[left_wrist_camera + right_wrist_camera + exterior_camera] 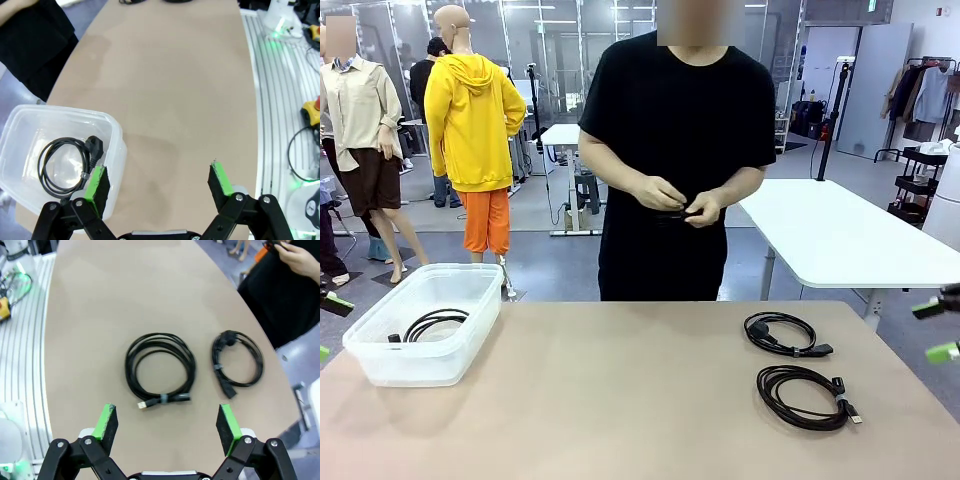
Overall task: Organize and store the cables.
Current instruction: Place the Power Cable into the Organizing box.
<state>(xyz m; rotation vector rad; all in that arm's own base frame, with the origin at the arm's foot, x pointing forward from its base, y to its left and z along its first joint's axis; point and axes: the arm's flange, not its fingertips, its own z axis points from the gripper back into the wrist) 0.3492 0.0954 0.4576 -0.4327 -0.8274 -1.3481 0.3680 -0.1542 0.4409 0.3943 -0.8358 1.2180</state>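
Our left gripper (pixel 157 172) and right gripper (pixel 166 412) are open and empty, and two cables (pixel 172 399) lie by the right edge of the table (pixel 620 400), so if we pinch just one loop, a coil could come undone.

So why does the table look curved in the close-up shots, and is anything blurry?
Front view: even overhead light, faint shadows, table edges straight. Left wrist view: the wide lens bows the table's edge; soft sheen on the clear bin. Right wrist view: same bowing, cables sharp.
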